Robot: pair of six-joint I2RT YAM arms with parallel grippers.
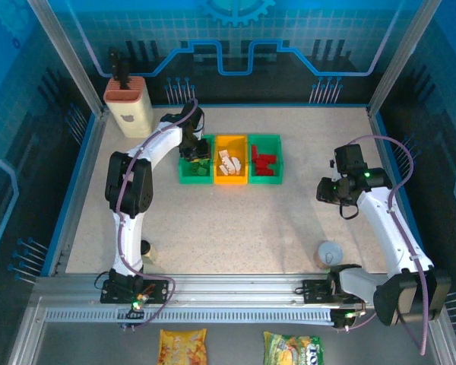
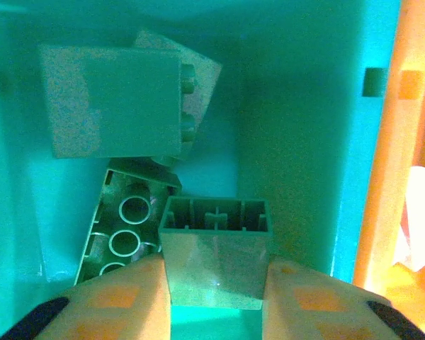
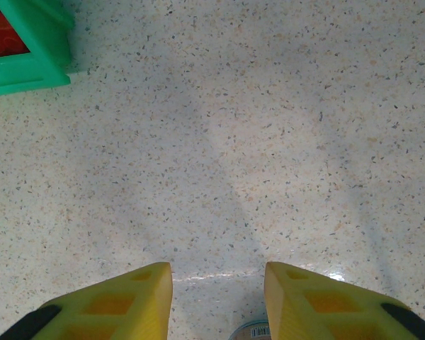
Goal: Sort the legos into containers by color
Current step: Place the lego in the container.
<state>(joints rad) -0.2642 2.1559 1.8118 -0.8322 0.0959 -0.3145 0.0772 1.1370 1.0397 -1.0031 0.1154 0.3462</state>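
Note:
Three containers stand in a row at the table's middle back. Inside the left green bin (image 1: 184, 178) my left gripper (image 1: 191, 144) (image 2: 216, 265) is shut on a green lego (image 2: 216, 248), hollow underside up, above three other green legos (image 2: 113, 99) (image 2: 124, 234). The orange-yellow bin (image 1: 231, 181) (image 2: 389, 177) holds white legos (image 1: 229, 161) (image 2: 421, 212). In the right green bin (image 1: 266, 180) (image 3: 28, 67) lie red legos (image 1: 264, 162) (image 3: 0, 35). My right gripper (image 1: 328, 190) (image 3: 218, 273) hangs open over bare table right of the bins, nothing between its fingers.
A beige holder with a terracotta top (image 1: 129, 106) stands at the back left. A grey cup (image 1: 330, 253) (image 3: 251, 331) sits near the right arm's base, a small jar (image 1: 146, 248) by the left arm. Two snack packets (image 1: 182, 346) (image 1: 292, 348) lie below the rail.

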